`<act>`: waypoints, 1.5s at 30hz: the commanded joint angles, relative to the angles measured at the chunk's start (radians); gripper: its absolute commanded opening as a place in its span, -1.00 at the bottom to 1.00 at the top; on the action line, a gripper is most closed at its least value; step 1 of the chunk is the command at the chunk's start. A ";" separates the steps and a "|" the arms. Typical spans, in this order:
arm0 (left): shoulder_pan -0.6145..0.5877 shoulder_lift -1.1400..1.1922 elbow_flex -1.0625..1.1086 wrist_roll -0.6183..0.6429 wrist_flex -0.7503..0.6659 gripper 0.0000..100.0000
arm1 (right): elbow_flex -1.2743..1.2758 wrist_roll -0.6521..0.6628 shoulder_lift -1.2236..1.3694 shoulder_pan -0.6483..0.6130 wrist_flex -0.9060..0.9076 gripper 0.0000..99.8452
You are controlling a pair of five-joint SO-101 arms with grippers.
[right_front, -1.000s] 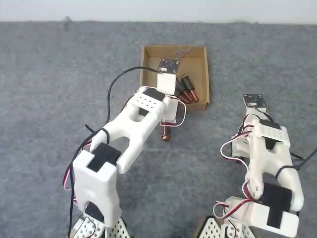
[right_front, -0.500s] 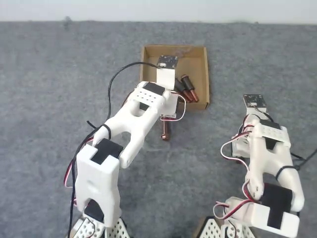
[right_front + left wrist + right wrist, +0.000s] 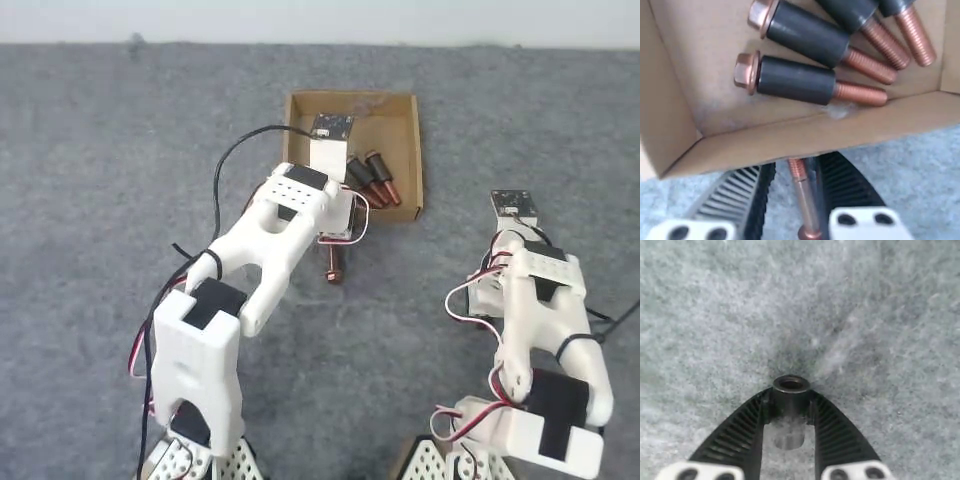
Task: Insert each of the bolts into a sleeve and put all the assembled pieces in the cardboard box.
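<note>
The cardboard box [image 3: 408,140] holds several assembled pieces [image 3: 375,180], copper bolts in black sleeves [image 3: 795,80]. My left gripper [image 3: 795,167] hovers at the box's near wall [image 3: 790,137], its jaws a little apart and gripping nothing. Below it a bare copper bolt [image 3: 334,262] lies on the carpet just outside the box, seen between the fingers [image 3: 802,200]. My right gripper [image 3: 790,399] is shut on a black sleeve [image 3: 791,389], held upright with its bore showing, low over the carpet at the right [image 3: 513,205].
Grey carpet [image 3: 120,180] covers the table all round the box. A black cable [image 3: 230,170] loops off the left arm. The two arms stand well apart.
My left arm has opened its jaws a little above the loose bolt, which stayed put. The right arm has not moved.
</note>
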 commanded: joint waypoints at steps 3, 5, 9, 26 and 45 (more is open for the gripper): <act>-0.009 -0.003 -0.044 0.008 0.049 -0.77 | -0.032 -0.006 0.001 0.008 -0.010 -0.99; -0.008 0.000 -0.044 0.008 0.072 -0.77 | -0.032 -0.006 0.001 0.008 -0.010 -0.99; -0.003 0.000 -0.038 0.008 0.094 -0.77 | -0.031 -0.006 0.001 0.008 -0.010 -0.99; 0.011 -0.100 0.048 -0.503 0.298 -0.98 | -0.031 -0.009 0.001 0.013 -0.012 -0.99; 0.227 -0.784 0.777 -0.884 0.026 -0.97 | -0.029 -0.012 0.001 0.015 -0.007 -0.99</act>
